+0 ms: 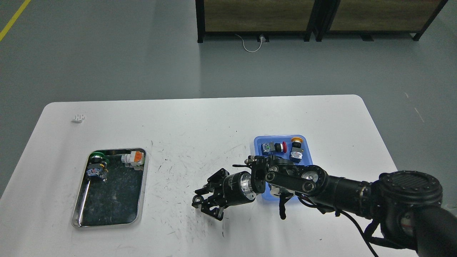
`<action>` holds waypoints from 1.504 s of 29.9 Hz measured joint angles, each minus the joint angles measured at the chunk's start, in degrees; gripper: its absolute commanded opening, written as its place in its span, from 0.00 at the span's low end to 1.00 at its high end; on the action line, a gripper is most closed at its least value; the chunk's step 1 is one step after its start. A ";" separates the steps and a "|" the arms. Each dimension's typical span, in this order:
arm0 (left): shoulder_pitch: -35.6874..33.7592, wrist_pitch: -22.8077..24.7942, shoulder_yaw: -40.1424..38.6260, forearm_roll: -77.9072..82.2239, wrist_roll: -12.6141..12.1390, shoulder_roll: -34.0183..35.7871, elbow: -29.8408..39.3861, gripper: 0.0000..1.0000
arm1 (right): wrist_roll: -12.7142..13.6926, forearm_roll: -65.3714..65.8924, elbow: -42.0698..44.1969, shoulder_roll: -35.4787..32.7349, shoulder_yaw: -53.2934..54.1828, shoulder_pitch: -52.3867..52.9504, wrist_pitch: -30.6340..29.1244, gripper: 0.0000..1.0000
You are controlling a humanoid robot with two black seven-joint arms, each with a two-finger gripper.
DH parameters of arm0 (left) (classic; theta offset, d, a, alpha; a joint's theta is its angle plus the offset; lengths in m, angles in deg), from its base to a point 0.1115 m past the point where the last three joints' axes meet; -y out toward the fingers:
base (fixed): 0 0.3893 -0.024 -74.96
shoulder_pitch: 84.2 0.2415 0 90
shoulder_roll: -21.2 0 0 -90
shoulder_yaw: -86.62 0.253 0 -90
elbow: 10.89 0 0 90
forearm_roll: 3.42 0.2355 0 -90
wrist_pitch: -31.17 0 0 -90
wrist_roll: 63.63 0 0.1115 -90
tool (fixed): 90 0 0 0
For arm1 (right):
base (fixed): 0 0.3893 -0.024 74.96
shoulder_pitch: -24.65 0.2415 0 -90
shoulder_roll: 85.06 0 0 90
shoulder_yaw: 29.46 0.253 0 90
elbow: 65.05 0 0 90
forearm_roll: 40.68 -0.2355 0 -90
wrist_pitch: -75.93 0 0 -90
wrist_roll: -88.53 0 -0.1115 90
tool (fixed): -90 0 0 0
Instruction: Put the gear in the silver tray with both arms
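Right pincer (pixel 205 206): my right arm reaches left over the white table (pixel 200 125); fingers partly open around a small black wheel at their tips.
Left pincer: out of view.
Gear awaiting transfer: red-capped push-button (pixel 274 146) and yellow-capped push-button (pixel 296 148), lying in the blue tray (pixel 257 142).
Silver tray (pixel 141 185): well left; holds a green-capped button (pixel 96 166) and an orange-tabbed part (pixel 134 157).
Handling, I judge: small, rigid, light; round caps slippery, so I would grip the squarer body.
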 measured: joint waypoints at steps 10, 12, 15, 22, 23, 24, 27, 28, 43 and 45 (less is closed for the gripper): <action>0.36 -0.07 0.08 -0.09 0.20 -0.06 0.04 0.98 | -1.24 0.40 3.89 1.64 2.10 -0.09 0.50 0.98; 0.53 0.01 0.09 -0.10 0.28 -0.09 0.07 0.98 | -1.29 0.40 4.27 1.63 3.25 -0.09 0.52 0.99; 0.59 0.36 0.08 -0.21 0.38 -0.16 0.16 0.98 | -1.19 0.34 4.75 0.66 6.32 0.09 0.52 0.99; -0.30 3.29 -1.26 -0.27 0.53 -1.59 3.01 0.98 | -0.92 -1.13 4.99 -7.45 15.12 2.26 0.74 0.99; -0.37 3.66 -1.39 -0.27 0.53 -2.00 4.14 0.98 | -0.87 -1.63 5.01 -9.21 16.58 2.53 0.75 0.99; -0.39 3.88 -1.42 -0.26 0.52 -2.51 5.58 0.98 | -0.83 -2.24 5.02 -11.07 17.95 2.88 0.75 0.99; -0.38 4.04 -1.43 0.41 0.35 -4.26 10.58 0.98 | -0.82 -3.96 5.02 -16.97 21.08 4.07 0.70 0.99; -0.31 4.04 -1.37 0.73 0.30 -5.05 12.12 0.98 | -0.82 -4.46 5.02 -18.78 21.86 4.46 0.62 0.99; 9.24 3.07 0.95 17.32 -0.18 -29.54 21.72 0.98 | -1.04 -7.30 5.80 -37.19 26.37 5.62 0.23 0.99; 12.83 1.80 0.96 22.02 -0.04 -33.31 21.20 0.98 | -1.04 -7.30 6.02 -37.68 26.38 5.28 0.23 0.99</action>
